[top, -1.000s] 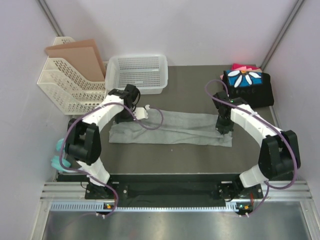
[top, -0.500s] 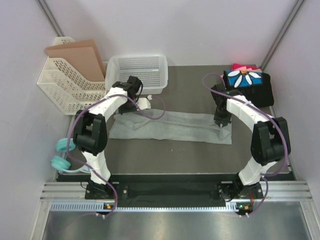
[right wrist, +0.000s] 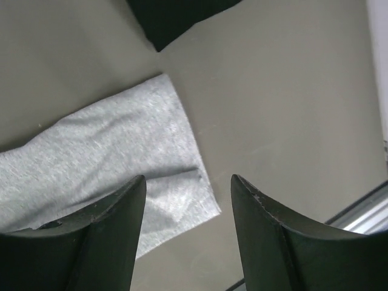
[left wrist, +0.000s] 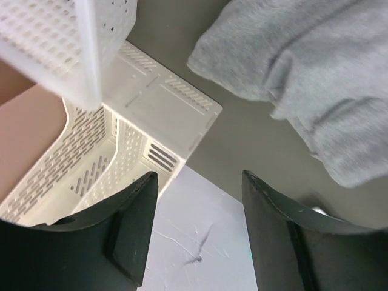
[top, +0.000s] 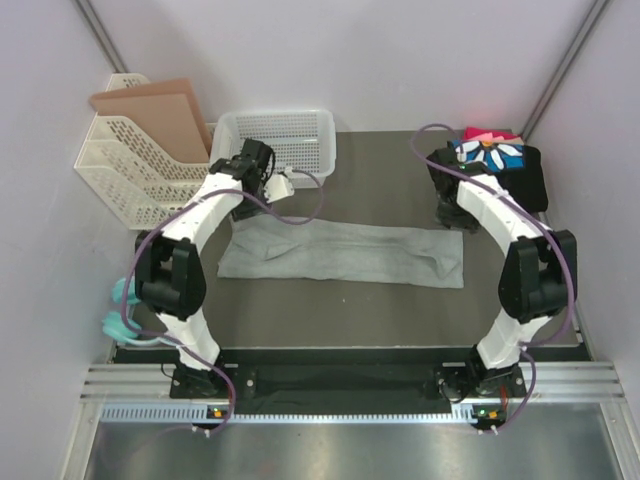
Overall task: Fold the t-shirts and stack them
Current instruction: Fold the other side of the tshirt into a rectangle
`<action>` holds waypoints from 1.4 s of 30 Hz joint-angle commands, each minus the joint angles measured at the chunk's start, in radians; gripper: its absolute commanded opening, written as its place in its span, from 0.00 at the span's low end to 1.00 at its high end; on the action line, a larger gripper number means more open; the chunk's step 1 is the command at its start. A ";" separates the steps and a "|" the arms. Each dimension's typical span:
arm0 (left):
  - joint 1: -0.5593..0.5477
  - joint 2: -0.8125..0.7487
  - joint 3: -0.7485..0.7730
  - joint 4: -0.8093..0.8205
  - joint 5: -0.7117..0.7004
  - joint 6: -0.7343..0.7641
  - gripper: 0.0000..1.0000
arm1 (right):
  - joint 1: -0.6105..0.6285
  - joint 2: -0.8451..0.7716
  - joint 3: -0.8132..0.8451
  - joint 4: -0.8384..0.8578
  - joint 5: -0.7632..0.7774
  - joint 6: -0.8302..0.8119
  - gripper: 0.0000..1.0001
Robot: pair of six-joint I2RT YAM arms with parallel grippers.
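A light heather-grey t-shirt [top: 340, 252] lies flat on the dark table as a long folded strip. My left gripper [top: 283, 183] hangs open above and beyond its left end, next to the basket. The left wrist view shows that end of the grey shirt [left wrist: 315, 73] apart from the left gripper [left wrist: 199, 176], with nothing between the jaws. My right gripper [top: 450, 217] is open above the strip's right end. In the right wrist view the grey shirt's corner [right wrist: 109, 151] lies below the empty right gripper [right wrist: 188, 179]. Folded t-shirts [top: 492, 160], black with a daisy print over pink ones, are stacked at the back right.
A white perforated basket [top: 275, 140] stands at the back centre-left, close to my left wrist. A white file rack [top: 130, 175] holding brown boards stands at the far left. Teal headphones [top: 120, 315] lie on the table's front left corner. A black shirt edge [right wrist: 176, 15] shows in the right wrist view.
Both grippers have opened and let go of the grey shirt, then lifted and pulled back toward the far side. The shirt now lies flatter as a folded strip.
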 commanded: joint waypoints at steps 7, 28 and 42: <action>-0.047 -0.258 -0.309 -0.045 0.148 -0.130 0.61 | 0.142 -0.247 -0.220 0.048 -0.260 0.024 0.57; 0.019 -0.104 -0.434 0.170 0.118 -0.134 0.51 | 0.139 0.000 -0.222 0.166 -0.190 0.032 0.49; 0.054 -0.159 -0.523 0.195 0.107 -0.097 0.49 | 0.024 0.156 -0.001 0.110 -0.084 -0.042 0.47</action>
